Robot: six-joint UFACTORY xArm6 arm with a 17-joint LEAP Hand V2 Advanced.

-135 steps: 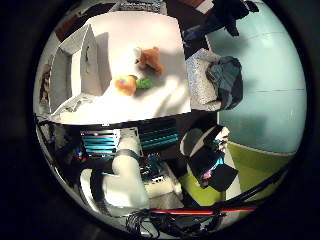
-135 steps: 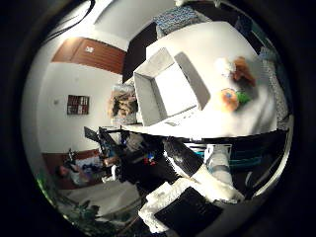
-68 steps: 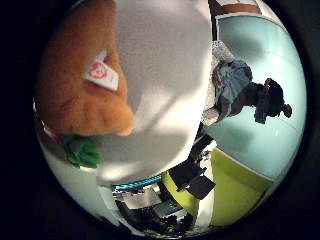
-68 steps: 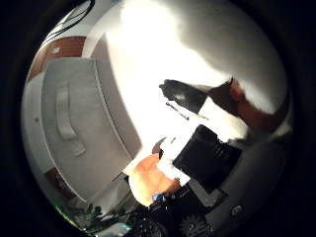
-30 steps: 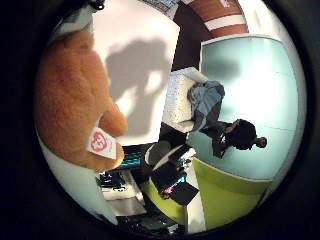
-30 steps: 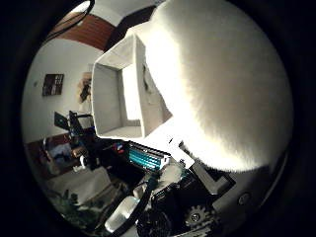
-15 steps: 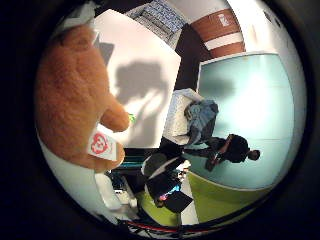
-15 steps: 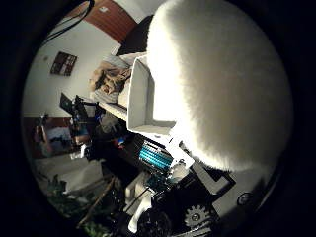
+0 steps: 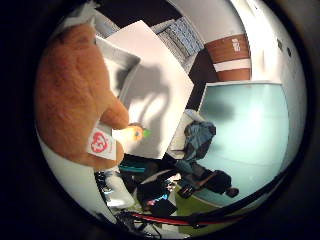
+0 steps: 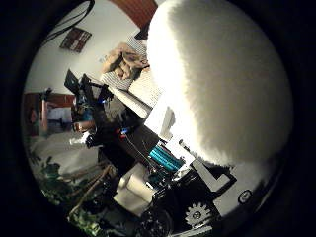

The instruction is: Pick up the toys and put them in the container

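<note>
A brown plush toy point(image 9: 75, 100) with a red heart tag fills much of the right little finger side palm view, close against the palm and lifted well above the white table point(image 9: 165, 85). Its white fluffy part point(image 10: 212, 79) fills the right thumb side palm view. A small orange and green toy point(image 9: 136, 131) lies on the table near its edge. The white container point(image 9: 122, 62) stands on the table just behind the plush.
A grey bundle of cloth point(image 9: 200, 135) lies on a seat past the table's edge. A chair with a heap of tan things point(image 10: 123, 61) and a bench with equipment point(image 10: 99, 118) stand below. The arm's teal base point(image 10: 163, 158) is beside the table.
The hand has closed on the brown plush and lifted it. The table, the container and the orange toy now look smaller and farther below.
</note>
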